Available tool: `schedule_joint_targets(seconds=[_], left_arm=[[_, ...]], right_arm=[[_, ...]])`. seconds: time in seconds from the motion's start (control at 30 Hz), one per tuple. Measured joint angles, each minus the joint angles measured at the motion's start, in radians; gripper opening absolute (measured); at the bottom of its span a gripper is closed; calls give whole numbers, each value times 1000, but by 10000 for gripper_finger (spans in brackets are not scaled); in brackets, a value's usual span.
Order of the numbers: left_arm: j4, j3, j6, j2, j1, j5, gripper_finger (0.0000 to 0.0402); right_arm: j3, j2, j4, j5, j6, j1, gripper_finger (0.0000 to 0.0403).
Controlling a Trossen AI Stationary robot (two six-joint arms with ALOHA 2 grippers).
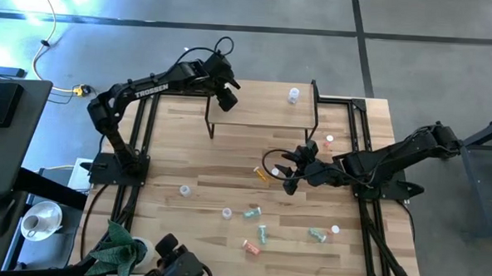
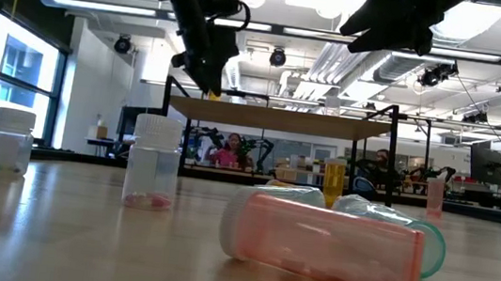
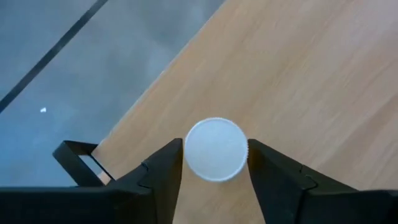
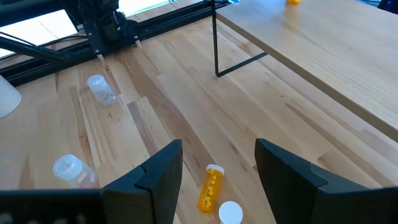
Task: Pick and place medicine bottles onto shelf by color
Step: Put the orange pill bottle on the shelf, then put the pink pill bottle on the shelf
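Note:
The shelf (image 1: pixel 264 110) stands at the table's far middle. My left gripper (image 1: pixel 225 95) hangs over the shelf's left end, pointing steeply down. It is open, and its fingers (image 3: pixel 165 171) stand close on either side of a bottle's white cap (image 3: pixel 216 149) with only a sliver of gap. That bottle stands on the shelf top (image 3: pixel 298 74) and shows orange (image 2: pixel 214 89) in the low view. A clear bottle (image 1: pixel 294 94) stands on the shelf's far right. My right gripper (image 1: pixel 288 169) hovers open above the table, over an orange bottle (image 4: pixel 210 186) that lies on its side.
Several bottles lie or stand on the table's near half: clear (image 1: pixel 185 189), green (image 1: pixel 263 233), pink (image 1: pixel 250 248) and green (image 1: pixel 317 234). A pink-red bottle (image 1: pixel 328 142) stands by the shelf's right leg. A green cloth (image 1: pixel 116 249) lies at the near left corner.

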Motion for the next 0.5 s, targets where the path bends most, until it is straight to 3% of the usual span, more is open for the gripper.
schedule_joint_targets(seconds=[0.23, 0.5], left_arm=[[-82, 96, 16, 0, 0, 4, 185], [-318, 269, 7, -4, -2, 5, 186]], right_arm=[[0, 0, 0, 0, 0, 0, 193], [0, 0, -2, 0, 0, 0, 193]])
